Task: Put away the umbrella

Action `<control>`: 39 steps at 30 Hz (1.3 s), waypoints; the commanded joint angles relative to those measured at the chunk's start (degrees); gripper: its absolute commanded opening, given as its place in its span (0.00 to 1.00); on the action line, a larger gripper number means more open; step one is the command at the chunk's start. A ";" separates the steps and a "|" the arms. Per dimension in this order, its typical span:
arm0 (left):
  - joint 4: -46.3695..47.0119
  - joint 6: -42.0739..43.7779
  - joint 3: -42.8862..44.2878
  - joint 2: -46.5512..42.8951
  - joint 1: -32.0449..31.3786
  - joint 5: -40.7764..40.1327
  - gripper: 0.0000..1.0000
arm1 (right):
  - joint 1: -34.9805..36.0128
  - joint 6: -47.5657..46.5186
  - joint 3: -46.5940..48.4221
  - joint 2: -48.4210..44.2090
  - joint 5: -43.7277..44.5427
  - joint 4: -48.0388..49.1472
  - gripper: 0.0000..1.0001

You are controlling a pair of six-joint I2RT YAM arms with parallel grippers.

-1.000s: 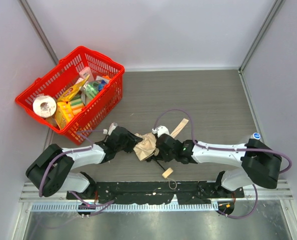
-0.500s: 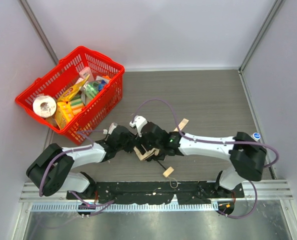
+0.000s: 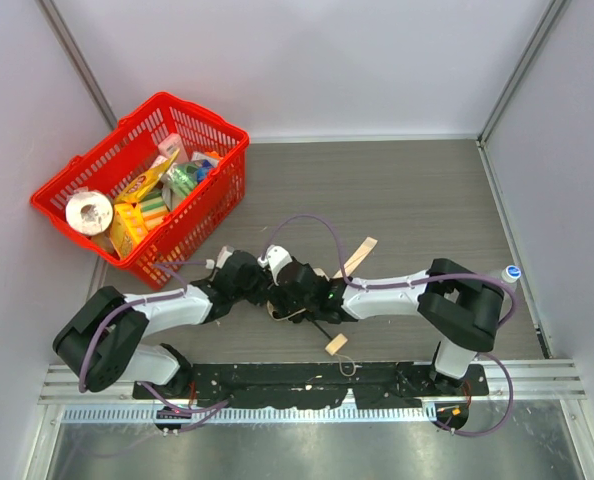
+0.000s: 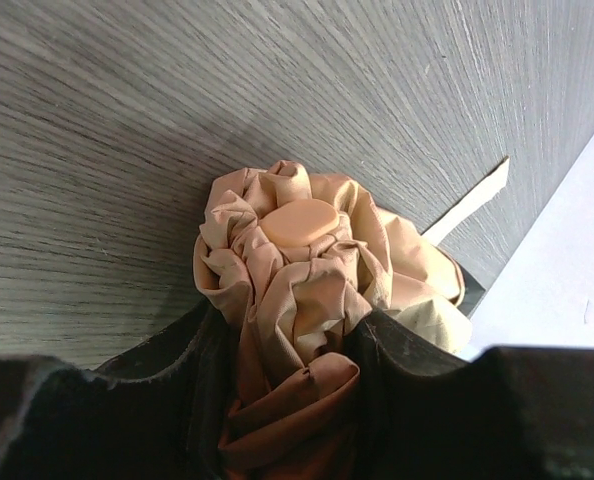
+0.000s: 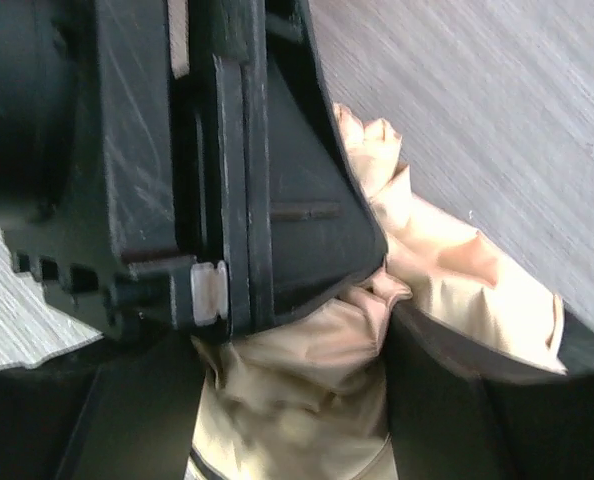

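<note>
The beige umbrella (image 4: 297,270) is bunched into a crumpled wad, with its round tan cap facing the left wrist camera. My left gripper (image 4: 295,335) is shut on the folded fabric. My right gripper (image 5: 292,395) comes from the other side and is closing on the same fabric (image 5: 307,370), close against the left gripper's black body (image 5: 277,170). In the top view both grippers, left (image 3: 257,289) and right (image 3: 284,293), meet over the wad and hide most of it. The tan handle (image 3: 334,345) lies on the table near the front, and a tan strap (image 3: 358,256) sticks out behind.
A red basket (image 3: 192,218) holding groceries and a paper roll stands at the back left, against the left wall. White walls close the table in at the back and on both sides. The black mounting rail (image 3: 307,382) runs along the near edge.
My right gripper has moved left over the fabric wad and closed in against the left gripper, and the wad is now mostly covered. The left arm has hardly moved.
</note>
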 commanded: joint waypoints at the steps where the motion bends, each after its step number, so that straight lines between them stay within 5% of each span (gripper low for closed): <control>1: -10.86 2.73 0.08 1.24 -0.51 -2.10 0.00 | 2.85 4.26 -3.34 5.18 2.76 -0.90 0.64; 8: -11.48 4.40 0.34 -1.22 -0.51 -3.68 0.00 | 3.56 11.29 -10.98 5.54 1.54 6.48 0.25; 11: -9.12 5.19 -0.62 -2.19 -0.59 -3.77 0.04 | 3.30 12.61 -13.62 5.36 0.04 12.96 0.01; 15: -8.76 6.42 -2.20 -4.38 -0.59 -4.64 0.64 | -0.99 14.80 -18.19 5.71 -10.57 24.37 0.01; 19: -9.63 8.70 -3.87 -7.98 -0.51 -6.23 0.85 | -8.02 21.81 -23.11 7.47 -30.14 39.06 0.01; 21: -10.34 9.14 -4.23 -9.39 -0.51 -6.58 0.87 | -11.19 26.20 -24.52 8.61 -37.44 47.15 0.01; 28: -8.41 9.32 -3.35 -4.93 -1.56 -4.82 0.87 | -17.17 39.83 -23.21 13.79 -51.10 64.09 0.01; 33: -3.76 6.87 -3.52 0.96 -3.84 -2.81 0.79 | -19.29 49.26 -22.33 19.76 -53.14 77.23 0.01; 39: 1.18 5.98 -6.25 1.15 -4.11 -2.71 0.19 | -19.12 43.75 -23.56 17.50 -50.86 68.14 0.01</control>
